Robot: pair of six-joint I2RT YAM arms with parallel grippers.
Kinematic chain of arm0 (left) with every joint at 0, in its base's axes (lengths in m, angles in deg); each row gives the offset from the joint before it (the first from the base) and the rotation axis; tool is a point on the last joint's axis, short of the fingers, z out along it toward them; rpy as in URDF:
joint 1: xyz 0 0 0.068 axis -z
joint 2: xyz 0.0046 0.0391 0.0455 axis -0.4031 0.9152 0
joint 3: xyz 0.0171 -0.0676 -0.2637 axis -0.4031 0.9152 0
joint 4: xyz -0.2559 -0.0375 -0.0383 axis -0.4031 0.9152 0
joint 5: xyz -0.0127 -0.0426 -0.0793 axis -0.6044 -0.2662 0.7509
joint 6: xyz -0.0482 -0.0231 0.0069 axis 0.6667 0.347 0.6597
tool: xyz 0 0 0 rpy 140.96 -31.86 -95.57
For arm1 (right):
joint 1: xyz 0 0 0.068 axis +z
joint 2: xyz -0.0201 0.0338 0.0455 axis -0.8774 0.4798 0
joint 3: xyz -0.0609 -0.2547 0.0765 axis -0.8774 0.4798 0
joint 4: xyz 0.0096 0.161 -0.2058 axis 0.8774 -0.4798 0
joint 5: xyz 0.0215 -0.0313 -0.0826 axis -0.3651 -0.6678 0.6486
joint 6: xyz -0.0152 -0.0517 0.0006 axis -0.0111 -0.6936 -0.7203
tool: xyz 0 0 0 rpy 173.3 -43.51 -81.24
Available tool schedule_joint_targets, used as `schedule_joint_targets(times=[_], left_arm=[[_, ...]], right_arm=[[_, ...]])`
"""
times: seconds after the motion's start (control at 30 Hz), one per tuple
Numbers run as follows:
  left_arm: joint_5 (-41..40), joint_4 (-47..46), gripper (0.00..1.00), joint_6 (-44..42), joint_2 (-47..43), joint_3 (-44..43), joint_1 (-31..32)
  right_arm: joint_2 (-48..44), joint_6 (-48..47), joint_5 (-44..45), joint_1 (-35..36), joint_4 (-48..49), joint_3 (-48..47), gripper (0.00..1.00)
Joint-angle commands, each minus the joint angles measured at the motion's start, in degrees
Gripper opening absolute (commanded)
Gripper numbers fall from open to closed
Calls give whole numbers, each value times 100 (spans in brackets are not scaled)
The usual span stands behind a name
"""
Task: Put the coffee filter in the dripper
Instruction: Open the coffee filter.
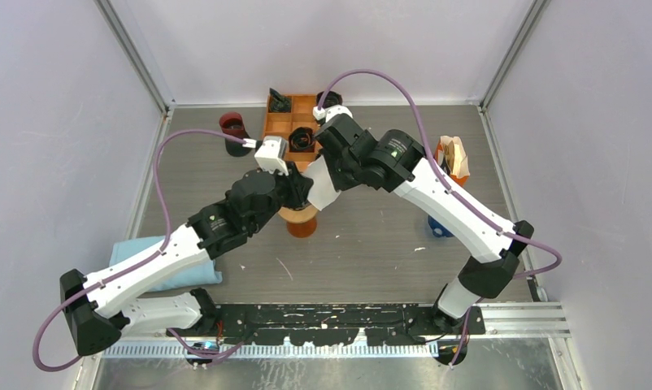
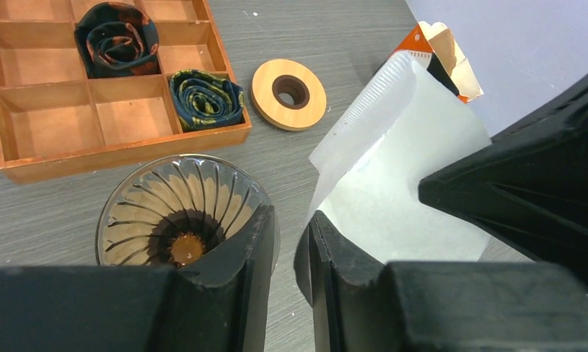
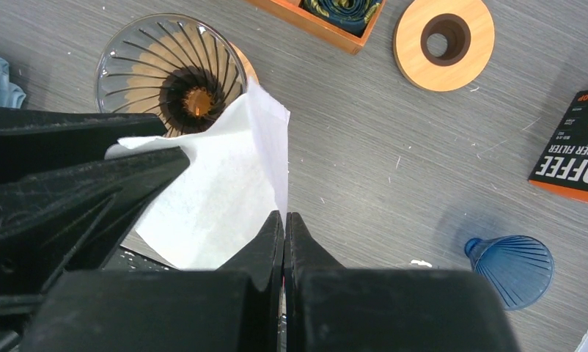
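The white paper coffee filter (image 3: 218, 183) hangs in the air just right of the clear ribbed glass dripper (image 3: 170, 70), which stands on an orange base (image 1: 303, 223). My right gripper (image 3: 284, 216) is shut on the filter's right edge. My left gripper (image 2: 291, 220) is at the filter's (image 2: 394, 169) opposite edge, beside the dripper's rim (image 2: 181, 213). Its jaws stand a narrow gap apart, with the filter's edge between them. In the right wrist view a corner of the filter lies between the left gripper's fingers (image 3: 93, 191). Both arms meet over the dripper in the top view.
A wooden compartment tray (image 2: 49, 158) with rolled ties lies behind the dripper. Beside it is a roll of tape. An orange coffee filter packet (image 3: 577, 154) and a blue dripper (image 3: 515, 268) sit to the right. A blue cloth (image 1: 156, 260) and a dark red cup (image 1: 235, 130) are on the left.
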Motion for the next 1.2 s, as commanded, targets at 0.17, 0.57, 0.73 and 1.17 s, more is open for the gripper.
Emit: schedule_joint_targets(times=[0.17, 0.57, 0.73, 1.17], left_arm=[[125, 13, 24, -8, -201, -250, -139], [324, 289, 21, 37, -258, -292, -350], [486, 507, 14, 57, -313, -348, -470], [766, 1136, 6, 73, -432, -635, -701]], right_arm=[[-409, -229, -131, -37, 272, 79, 1], [-598, -414, -727, -322, 498, 390, 1], [-681, -473, -1249, -555, 711, 622, 1], [-343, -585, -2075, -849, 970, 426, 1]])
